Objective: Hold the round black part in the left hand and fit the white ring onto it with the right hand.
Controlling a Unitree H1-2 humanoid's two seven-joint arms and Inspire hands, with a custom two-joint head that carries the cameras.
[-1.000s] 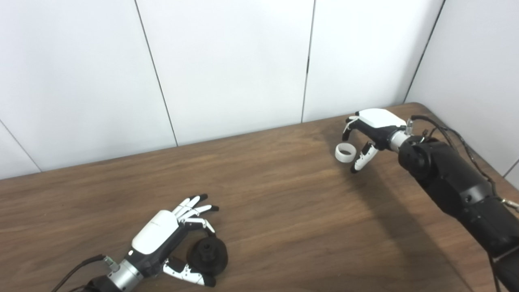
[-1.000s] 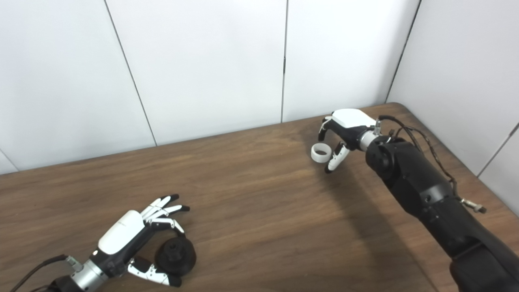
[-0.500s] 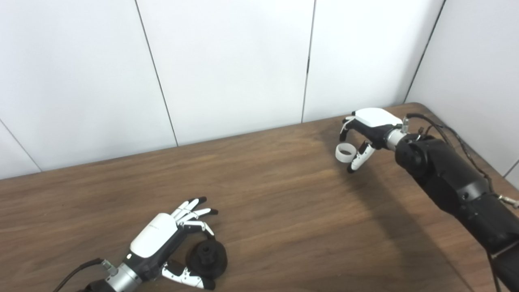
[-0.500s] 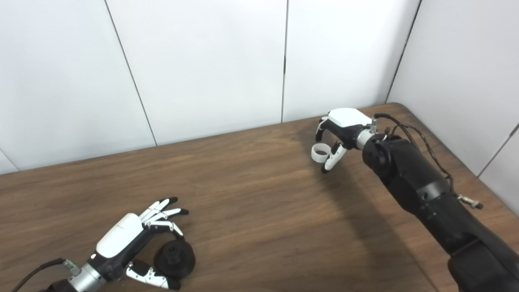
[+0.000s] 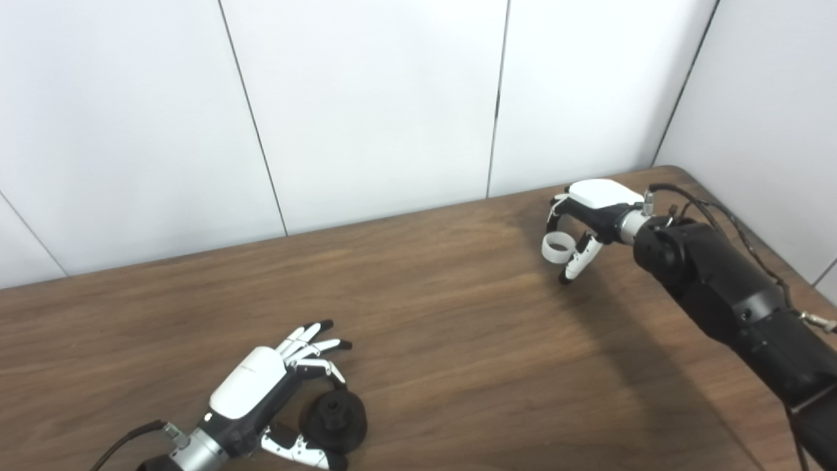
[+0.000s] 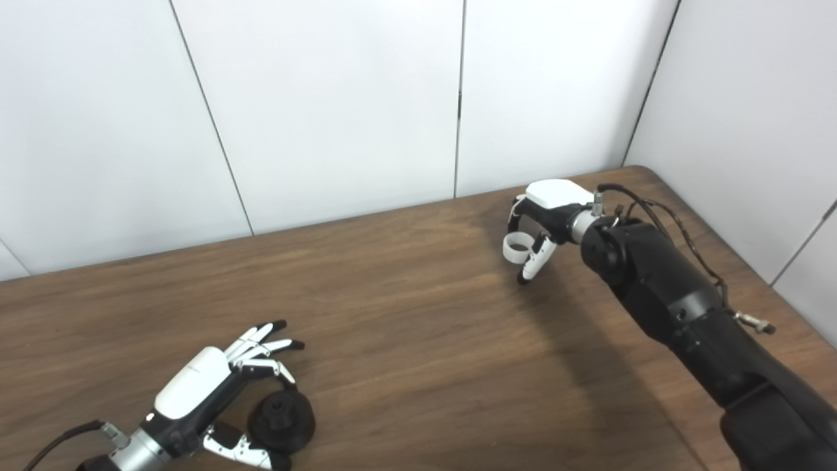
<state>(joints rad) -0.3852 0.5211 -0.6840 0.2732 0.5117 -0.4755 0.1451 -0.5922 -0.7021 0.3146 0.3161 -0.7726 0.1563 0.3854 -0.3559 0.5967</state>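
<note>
The round black part lies low at the table's front left. My left hand is shut on it: one fingertip rests on its far rim and the thumb runs under its near side, while the other fingers stand spread. At the far right the white ring sits tilted at table level. My right hand arches over the ring, shut on it, with curled fingers on its far side and the thumb against its right side.
The brown wooden table ends at white wall panels behind and on the right. My black right forearm lies across the table's right side, with cables along it.
My right hand has shifted slightly left around the ring, which has hardly moved. My left hand has slid slightly toward me, its finger and thumb still around the black part.
</note>
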